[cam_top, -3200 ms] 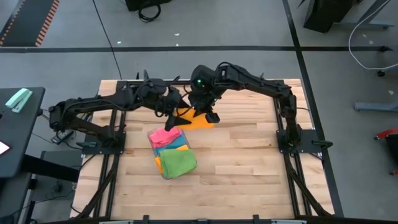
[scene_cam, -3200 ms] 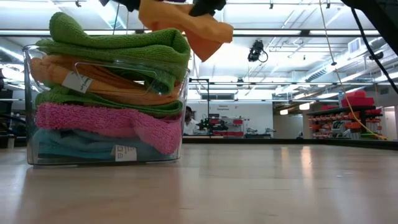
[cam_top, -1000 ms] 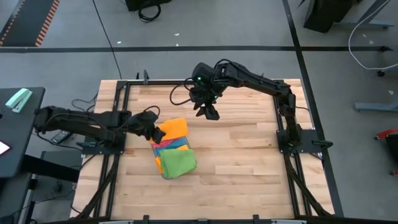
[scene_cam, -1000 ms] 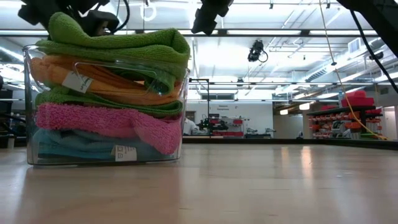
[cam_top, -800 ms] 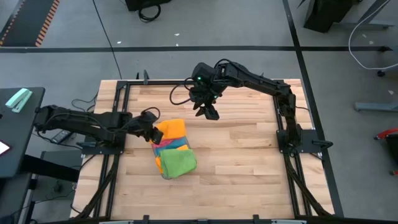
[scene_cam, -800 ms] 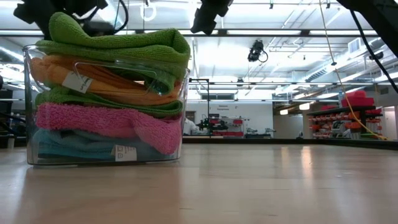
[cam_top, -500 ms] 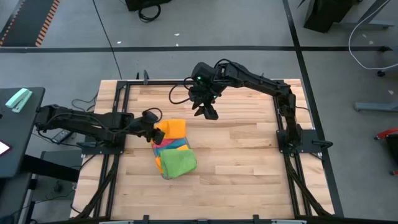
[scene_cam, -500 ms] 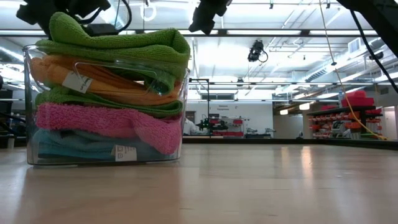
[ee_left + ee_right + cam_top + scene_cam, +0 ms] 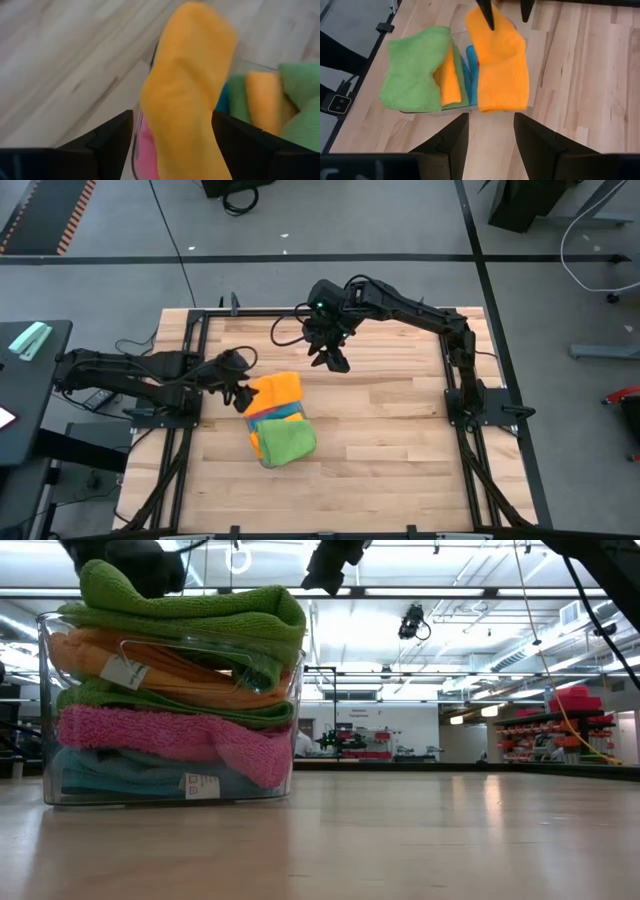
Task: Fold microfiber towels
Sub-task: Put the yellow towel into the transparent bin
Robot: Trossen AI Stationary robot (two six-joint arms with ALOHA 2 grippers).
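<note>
A folded orange towel (image 9: 276,388) lies on top of the towel stack (image 9: 275,425) in the clear tray (image 9: 170,795), which sits on the table (image 9: 400,450) nearer its left edge than its right. In the high view the orange towel covers the stack's far end, with pink and blue edges showing beneath it and a green towel (image 9: 288,441) at the near end.

The left gripper (image 9: 236,387) is at the orange towel's left side, just beside it. Its fingers (image 9: 112,142) stand wide apart in the left wrist view, one on each side of the towel's end, holding nothing.

The right gripper (image 9: 335,362) hangs above the table toward the far edge, apart from the tray and to its right. Its fingers (image 9: 451,142) are parted and empty; in the right wrist view the stack lies ahead of them, orange towel across the top, green towel on one side.
</note>
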